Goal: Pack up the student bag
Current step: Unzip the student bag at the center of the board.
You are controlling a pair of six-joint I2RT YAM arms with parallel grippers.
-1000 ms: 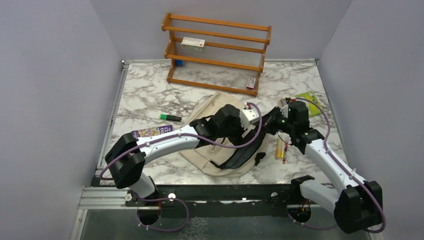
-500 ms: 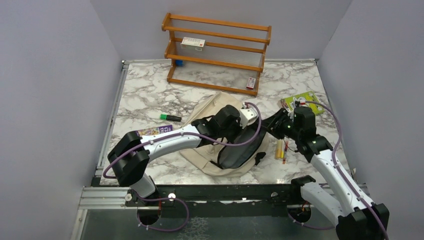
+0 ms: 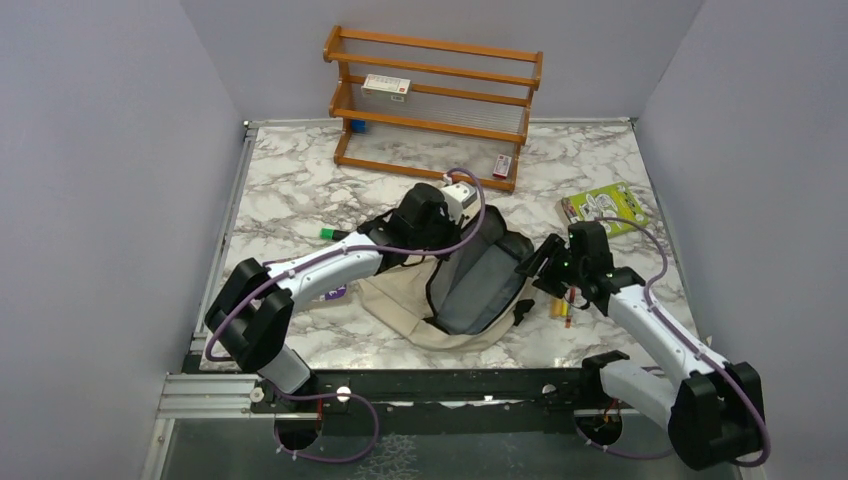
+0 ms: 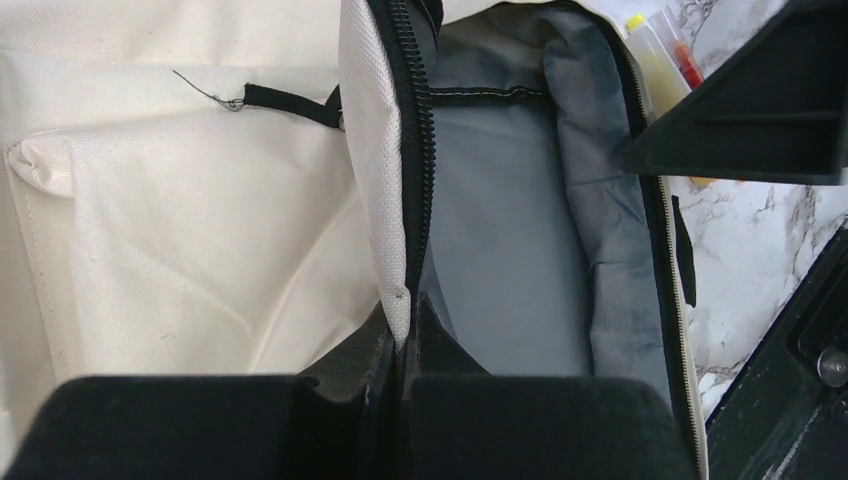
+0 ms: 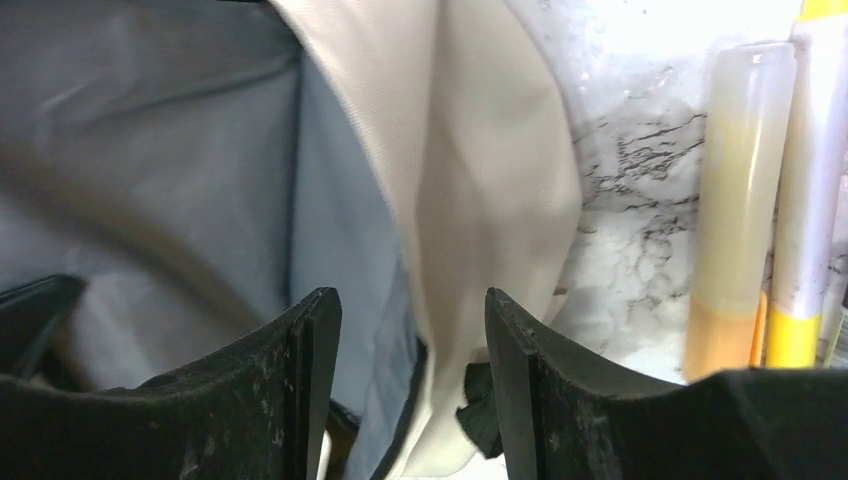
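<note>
Between the jaws of the left claw (image 4: 403, 335): the zip edge (image 4: 414, 150) of the bag (image 3: 395, 300), pinched tight, jaws pressed together on the cloth

- Bag lies on the marble table (image 3: 300, 190), directly under and ahead of the left claw, mouth pulled open. Grey lining (image 4: 500, 250) shows to the right of the held edge, cream outer cloth to its left
- Right claw (image 5: 410, 300): jaws spread. A fold of the bag's cream rim hangs in the gap between them, gripped by neither finger. Lining lies to the left of this claw
- Just right of the right claw, on the table: a yellow tube (image 5: 735, 200) with a pen (image 5: 815, 180) touching it on the far side. Both sit outside the bag, near its rim

Step in hand (judgement): open the mouth and hold it open for loading

Notes for doing it well:
- Left claw should hold the pinch firm on the zip edge and pull up and away from the right claw, so the opening does not sag shut
- Right claw must clear the loose fold before it turns to the tube, or it may drag the rim along
- Take the tube alone; the pen beside it may roll
- Risk: thin cloth may slip from the pinch
</note>
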